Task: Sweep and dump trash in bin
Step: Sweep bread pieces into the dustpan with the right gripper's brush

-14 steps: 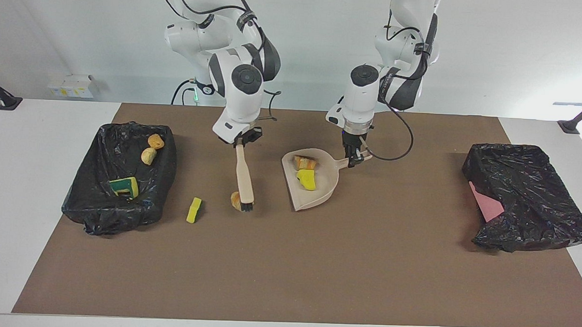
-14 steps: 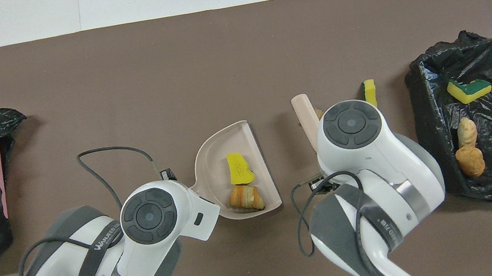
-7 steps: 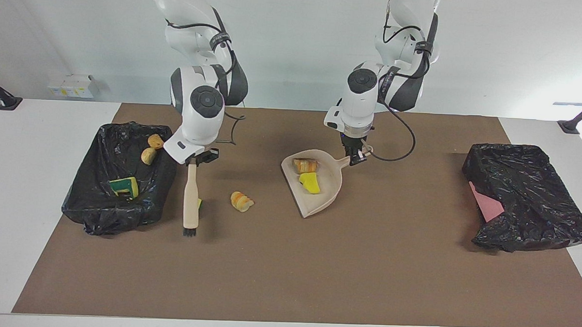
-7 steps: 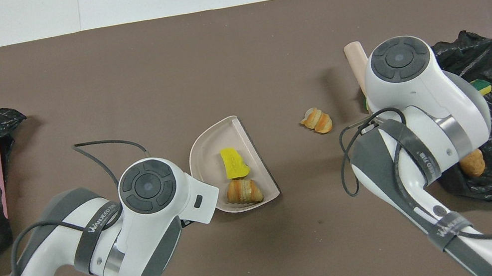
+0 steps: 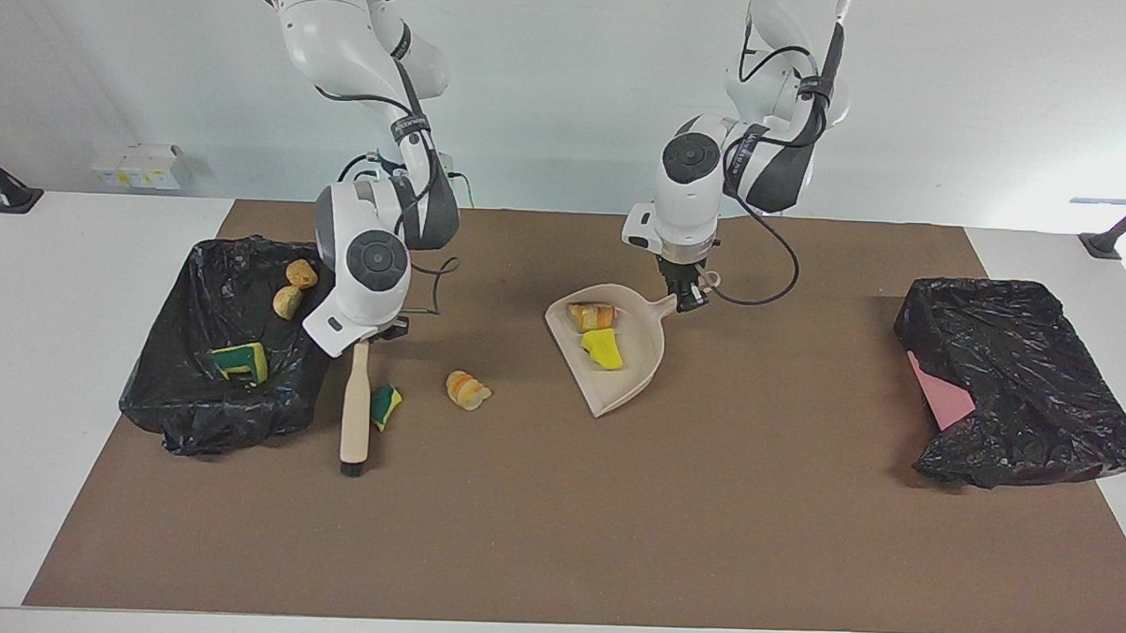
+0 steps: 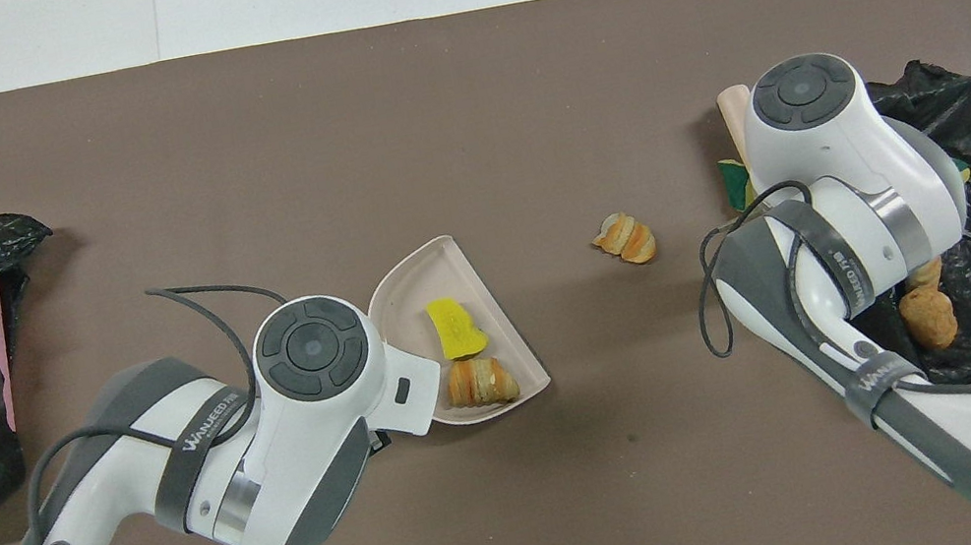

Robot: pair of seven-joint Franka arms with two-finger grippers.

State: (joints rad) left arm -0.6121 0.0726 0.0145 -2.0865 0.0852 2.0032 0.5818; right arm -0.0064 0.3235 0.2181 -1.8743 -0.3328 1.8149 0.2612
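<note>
Beside the bin (image 5: pixel 196 379), right claw (image 5: pixel 367 336) pinches the brush (image 5: pixel 355 412) — left claw (image 5: pixel 687 300) grips the dustpan (image 5: pixel 631 380) handle.

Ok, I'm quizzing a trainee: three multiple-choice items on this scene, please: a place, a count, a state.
1. Trash pieces in the beige plastic dustpan: A one; B two; C four.
2. The beige black-bristled brush has its tip: A in the dustpan; B on the brown mat beside the trash-holding black-lined bin; C in that bin.
3. The left gripper is: A open; B shut on the brush; C shut on the dustpan's handle.
Key: B, yellow sponge bit plus bread chunk; B, bristles meet the mat; C, it clamps the handle.
</note>
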